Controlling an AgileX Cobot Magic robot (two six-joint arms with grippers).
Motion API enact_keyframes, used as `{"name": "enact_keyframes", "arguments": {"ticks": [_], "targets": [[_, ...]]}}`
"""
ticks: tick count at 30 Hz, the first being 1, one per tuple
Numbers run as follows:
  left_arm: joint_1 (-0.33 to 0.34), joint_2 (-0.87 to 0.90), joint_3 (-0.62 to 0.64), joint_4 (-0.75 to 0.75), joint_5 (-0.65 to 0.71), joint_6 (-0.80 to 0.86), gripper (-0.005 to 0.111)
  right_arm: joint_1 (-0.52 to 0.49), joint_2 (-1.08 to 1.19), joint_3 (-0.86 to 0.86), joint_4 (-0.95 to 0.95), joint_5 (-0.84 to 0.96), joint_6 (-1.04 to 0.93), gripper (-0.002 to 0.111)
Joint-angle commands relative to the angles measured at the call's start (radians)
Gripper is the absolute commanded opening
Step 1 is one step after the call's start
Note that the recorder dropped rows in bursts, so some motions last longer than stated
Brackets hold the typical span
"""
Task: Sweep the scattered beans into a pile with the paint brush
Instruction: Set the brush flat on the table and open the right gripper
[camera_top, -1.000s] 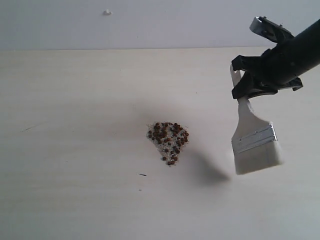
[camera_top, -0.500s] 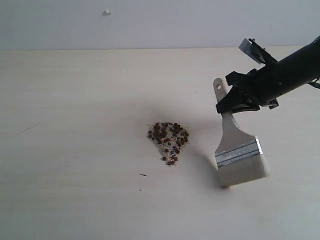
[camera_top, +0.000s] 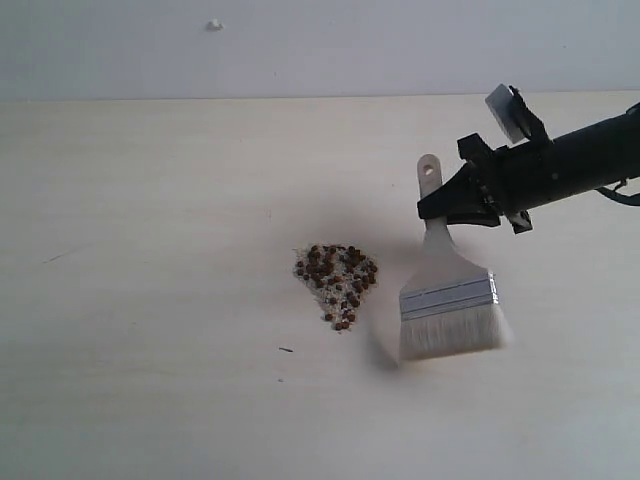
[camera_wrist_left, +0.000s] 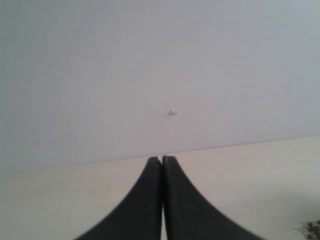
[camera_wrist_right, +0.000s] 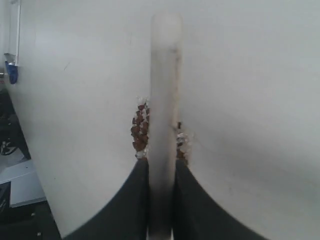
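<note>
Dozens of beans (camera_top: 336, 285) sit piled centrally on the surface (camera_top: 150, 300); right fingers (camera_top: 452, 205) clamp the paint brush (camera_top: 448, 296) beside them; left fingers (camera_wrist_left: 145, 200) meet, empty.

Pale table (camera_top: 150, 400), white wall (camera_top: 300, 50) bearing a small speck (camera_top: 214, 24).

The beans (camera_top: 336, 273), dozens of tiny round reddish-brown ones mixed with fine whitish crumbs, lie gathered in one compact, roughly triangular pile near the middle of the pale counter (camera_top: 150, 300). The paint brush (camera_top: 447, 300) is a flat, wide one with a pale wooden handle, a silver ferrule and off-white bristles. It sits just right of the pile without touching it, gripped at the handle by the right gripper (camera_top: 438, 208), with the holed handle end pointing away and the bristle tips at the counter surface, though contact is unclear.
</note>
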Motion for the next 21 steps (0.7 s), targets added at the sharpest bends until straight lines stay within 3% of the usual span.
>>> {"name": "enact_keyframes", "arguments": {"ticks": [1, 21], "targets": [[-0.005, -0.006, 0.003, -0.006, -0.002, 0.0, 0.0, -0.007, 0.003, -0.008, -0.004, 0.097, -0.011, 0.0], [-0.005, -0.006, 0.003, -0.006, -0.002, 0.0, 0.0, 0.0, 0.053, -0.008, -0.098, -0.008, 0.113, 0.0]]}}
